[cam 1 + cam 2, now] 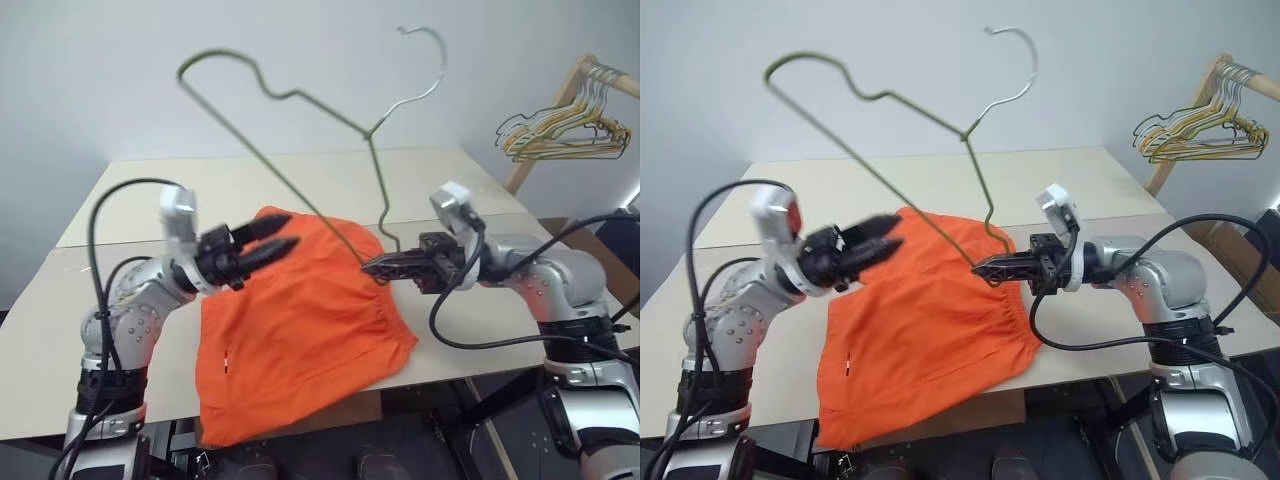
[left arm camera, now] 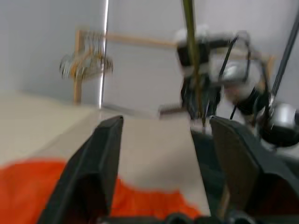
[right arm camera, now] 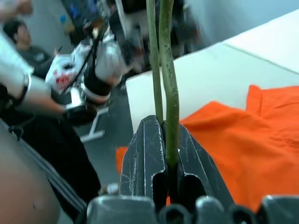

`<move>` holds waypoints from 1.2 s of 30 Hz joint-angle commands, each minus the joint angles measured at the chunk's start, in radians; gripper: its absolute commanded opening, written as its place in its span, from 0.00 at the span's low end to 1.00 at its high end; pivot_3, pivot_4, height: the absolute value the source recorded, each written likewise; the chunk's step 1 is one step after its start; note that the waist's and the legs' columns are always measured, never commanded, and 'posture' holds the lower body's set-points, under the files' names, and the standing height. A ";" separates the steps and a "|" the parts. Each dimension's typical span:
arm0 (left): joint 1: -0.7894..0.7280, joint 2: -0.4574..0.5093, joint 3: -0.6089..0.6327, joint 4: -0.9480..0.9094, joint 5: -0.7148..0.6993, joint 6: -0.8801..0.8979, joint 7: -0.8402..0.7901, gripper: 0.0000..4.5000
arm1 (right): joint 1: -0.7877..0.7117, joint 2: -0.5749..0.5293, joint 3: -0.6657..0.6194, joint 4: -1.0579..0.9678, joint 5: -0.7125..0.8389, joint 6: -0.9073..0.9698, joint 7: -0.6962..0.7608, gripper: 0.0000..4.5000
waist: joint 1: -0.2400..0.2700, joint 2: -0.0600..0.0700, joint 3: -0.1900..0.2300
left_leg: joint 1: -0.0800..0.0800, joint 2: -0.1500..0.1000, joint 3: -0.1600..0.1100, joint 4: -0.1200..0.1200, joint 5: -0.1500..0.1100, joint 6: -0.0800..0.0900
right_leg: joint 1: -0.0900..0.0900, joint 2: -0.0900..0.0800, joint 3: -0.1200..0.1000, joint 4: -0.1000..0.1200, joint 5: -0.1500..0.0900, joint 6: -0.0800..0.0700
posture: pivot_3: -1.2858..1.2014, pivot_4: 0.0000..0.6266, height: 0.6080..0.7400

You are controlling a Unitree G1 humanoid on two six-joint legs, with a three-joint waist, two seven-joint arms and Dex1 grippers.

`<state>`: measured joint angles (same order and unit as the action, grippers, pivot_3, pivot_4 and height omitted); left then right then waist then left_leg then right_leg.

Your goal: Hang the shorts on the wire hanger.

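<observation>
Right hand (image 3: 164,154) pinching wire hanger (image 3: 167,93)

The shorts (image 1: 300,330) lie on the table (image 1: 420,180), at its near edge, in the middle. The left gripper (image 1: 275,248) is over their left side. The right gripper (image 1: 372,267) is at their right side. The wire hanger (image 1: 300,170) stands up from the right gripper and leans left. Far right, a bunch of hangers (image 1: 565,135) hangs on a rack (image 1: 548,120).
</observation>
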<state>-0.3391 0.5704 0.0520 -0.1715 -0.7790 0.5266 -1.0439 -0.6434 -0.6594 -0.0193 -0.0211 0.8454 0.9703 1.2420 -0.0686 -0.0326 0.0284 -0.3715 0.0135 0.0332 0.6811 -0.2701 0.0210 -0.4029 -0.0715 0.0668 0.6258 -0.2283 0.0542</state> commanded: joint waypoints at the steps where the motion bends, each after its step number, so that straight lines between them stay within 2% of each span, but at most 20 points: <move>1: 0.047 0.041 -0.076 0.006 0.136 -0.085 -0.059 0.92 | 0.049 -0.057 -0.101 -0.060 0.083 0.105 -0.057 0.00 | -0.001 0.000 0.000 | 0.000 0.000 0.000 0.000 0.000 0.000 | -0.001 0.000 0.000 0.000 0.000 0.000 | 0.48 0.00 1.00; 2: 0.065 0.056 -0.094 -0.005 0.175 -0.110 -0.065 0.99 | 0.094 -0.084 -0.133 -0.078 0.098 0.137 -0.074 0.00 | -0.001 0.000 0.000 | -0.001 0.000 0.001 0.000 0.000 0.000 | -0.001 0.000 0.000 0.000 0.000 0.000 | 0.48 0.00 1.00; 8: 0.080 0.121 -0.146 -0.085 0.314 -0.206 -0.093 0.99 | 0.338 -0.213 -0.297 -0.050 0.143 0.331 -0.197 0.00 | 0.007 0.000 0.000 | -0.003 0.000 0.005 0.000 0.000 0.000 | -0.002 -0.003 -0.001 -0.002 0.000 0.000 | 0.47 0.00 1.00; 12: 0.079 0.144 -0.179 -0.119 0.381 -0.262 -0.110 0.99 | 0.482 -0.305 -0.306 -0.028 0.110 0.399 -0.214 0.00 | -0.001 0.001 0.000 | -0.001 0.000 0.008 0.000 0.000 0.000 | 0.000 -0.003 0.001 -0.002 -0.001 0.001 | 0.46 0.00 1.00; 14: 0.081 0.157 -0.191 -0.130 0.387 -0.265 -0.130 0.99 | 0.516 -0.341 -0.291 0.007 0.122 0.427 -0.178 0.00 | -0.007 0.001 0.000 | -0.001 0.001 0.009 0.000 0.000 0.000 | -0.001 -0.001 0.001 -0.002 -0.001 0.001 | 0.46 0.00 1.00; 21: 0.073 0.164 -0.195 -0.142 0.382 -0.273 -0.171 0.99 | 0.486 -0.452 -0.116 0.271 0.052 0.481 -0.047 0.00 | -0.032 0.004 0.000 | 0.000 0.002 0.009 0.000 -0.001 0.001 | 0.000 0.000 0.003 -0.002 -0.002 0.002 | 0.46 0.00 1.00; 25: 0.088 0.175 -0.191 -0.157 0.381 -0.269 -0.176 0.99 | 0.462 -0.471 -0.048 0.315 0.014 0.468 -0.003 0.00 | -0.032 0.004 0.000 | -0.001 0.001 0.009 0.000 -0.001 0.001 | -0.001 0.000 0.003 -0.002 -0.002 0.002 | 0.47 0.00 1.00; 36: 0.132 0.177 -0.193 -0.184 0.398 -0.270 -0.141 0.99 | 0.463 -0.433 -0.056 0.258 0.045 0.509 0.028 0.00 | -0.028 0.004 -0.001 | -0.001 0.001 0.008 0.000 -0.001 0.001 | 0.000 0.000 0.003 -0.002 -0.005 0.007 | 0.48 0.00 1.00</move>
<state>-0.2072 0.7397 -0.1539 -0.3267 -0.3805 0.2655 -1.1907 -0.1697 -1.0913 -0.0471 0.2635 0.8586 1.4697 1.2471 -0.0963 -0.0283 0.0278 -0.3721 0.0147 0.0410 0.6813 -0.2711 0.0225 -0.4031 -0.0720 0.0700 0.6239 -0.2331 0.0614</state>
